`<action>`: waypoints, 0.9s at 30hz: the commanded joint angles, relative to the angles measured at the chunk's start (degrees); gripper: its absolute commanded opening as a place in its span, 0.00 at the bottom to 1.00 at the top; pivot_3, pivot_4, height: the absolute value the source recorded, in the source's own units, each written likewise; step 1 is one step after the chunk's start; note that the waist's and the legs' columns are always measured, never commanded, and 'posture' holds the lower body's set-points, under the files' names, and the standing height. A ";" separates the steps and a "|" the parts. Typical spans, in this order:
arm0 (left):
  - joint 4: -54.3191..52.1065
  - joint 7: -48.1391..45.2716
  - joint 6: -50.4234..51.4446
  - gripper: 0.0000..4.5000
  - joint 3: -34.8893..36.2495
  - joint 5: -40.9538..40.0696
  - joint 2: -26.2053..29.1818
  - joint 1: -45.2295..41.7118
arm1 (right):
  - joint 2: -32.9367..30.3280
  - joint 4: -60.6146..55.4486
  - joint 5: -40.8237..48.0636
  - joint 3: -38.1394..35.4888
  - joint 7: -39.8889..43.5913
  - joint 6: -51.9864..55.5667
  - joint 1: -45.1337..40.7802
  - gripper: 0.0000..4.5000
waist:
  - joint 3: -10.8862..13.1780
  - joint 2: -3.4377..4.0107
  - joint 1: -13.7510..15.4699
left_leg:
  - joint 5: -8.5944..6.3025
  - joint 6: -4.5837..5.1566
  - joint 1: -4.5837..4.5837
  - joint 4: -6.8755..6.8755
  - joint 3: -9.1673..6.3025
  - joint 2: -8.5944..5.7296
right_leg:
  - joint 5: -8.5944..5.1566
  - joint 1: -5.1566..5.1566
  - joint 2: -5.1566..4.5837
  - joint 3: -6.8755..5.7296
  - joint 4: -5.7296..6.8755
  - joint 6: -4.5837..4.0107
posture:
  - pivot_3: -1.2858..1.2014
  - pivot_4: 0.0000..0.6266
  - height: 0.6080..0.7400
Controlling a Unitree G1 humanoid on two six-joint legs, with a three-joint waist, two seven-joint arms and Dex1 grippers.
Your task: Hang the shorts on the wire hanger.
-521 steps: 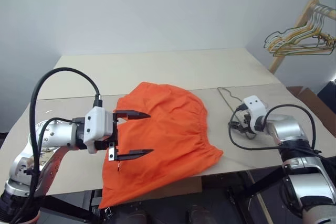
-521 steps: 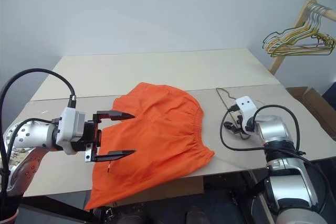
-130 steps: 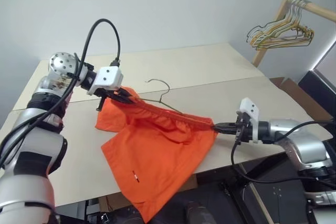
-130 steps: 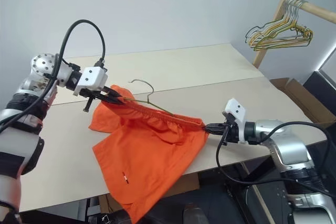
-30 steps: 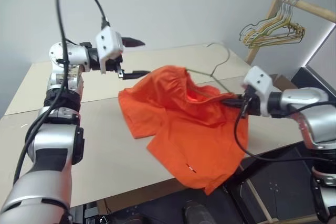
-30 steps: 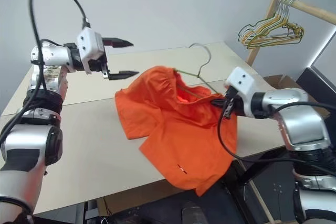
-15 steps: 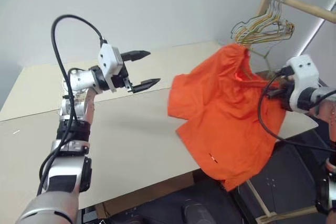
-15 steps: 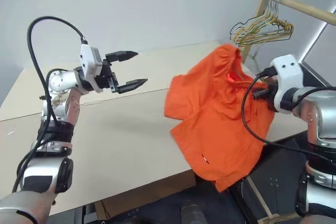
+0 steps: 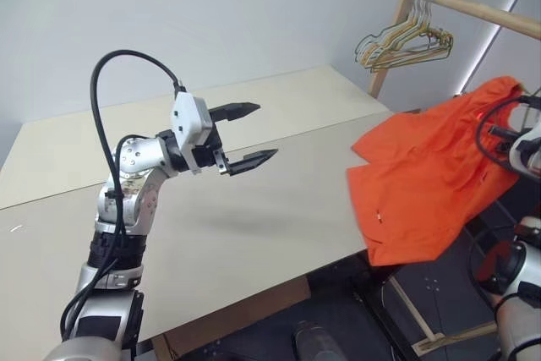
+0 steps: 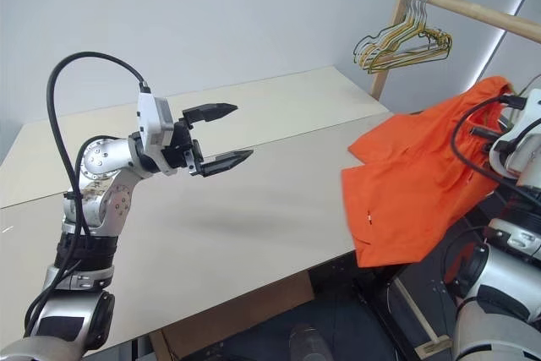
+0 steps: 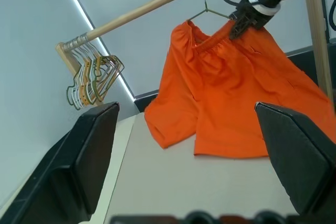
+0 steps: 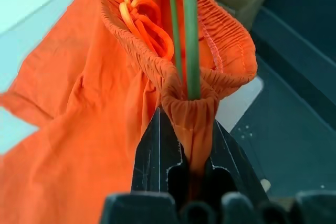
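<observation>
Swung off the table (image 9: 254, 243), gathered orange shorts (image 11: 231, 98) hang on the wire hanger (image 11: 202, 3), waistband pinched by the right gripper (image 12: 191, 145); left gripper (image 9: 251, 134) gapes empty.

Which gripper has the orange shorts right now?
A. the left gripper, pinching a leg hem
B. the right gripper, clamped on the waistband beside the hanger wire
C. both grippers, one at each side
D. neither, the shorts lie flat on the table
B: the right gripper is shut on the gathered waistband of the shorts beside the wire hanger, while the left gripper is open over the table.
</observation>
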 commanded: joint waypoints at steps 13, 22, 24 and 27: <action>-4.82 1.10 0.64 1.00 0.15 -1.04 2.17 2.21 | -9.85 26.96 3.31 -4.09 -8.14 -18.07 -15.40 0.00 | 0.07 0.05 0.12 | -0.18 0.28 0.42 -0.04 0.12 -0.05 | -0.13 0.51 -0.14 0.10 -0.28 0.23 | 0.41 0.00 1.00; -4.44 0.35 -0.19 1.00 -0.44 -2.18 0.89 1.34 | -14.85 33.98 7.71 -6.35 -8.56 -16.13 -19.03 0.00 | 0.19 0.23 -0.08 | -0.31 0.48 0.84 -0.12 0.26 -0.03 | -0.17 0.98 -0.08 0.18 -0.54 0.28 | 0.40 0.00 1.00; -4.62 -0.12 -0.59 1.00 -0.32 -2.75 0.54 1.50 | -16.17 36.43 8.27 -6.68 -9.04 -16.79 -19.48 0.00 | 0.19 0.24 -0.04 | -0.36 0.55 0.90 -0.14 0.25 -0.02 | -0.14 1.18 -0.08 0.13 -0.77 0.33 | 0.40 0.00 1.00; -4.87 -0.55 -1.08 1.00 -0.23 -3.88 0.04 1.87 | -17.40 39.58 8.79 -6.14 -9.17 -18.54 -20.10 0.00 | 0.19 0.24 -0.11 | -0.38 0.59 0.86 -0.12 0.28 -0.05 | -0.09 1.24 -0.08 0.29 -0.97 0.42 | 0.40 0.00 1.00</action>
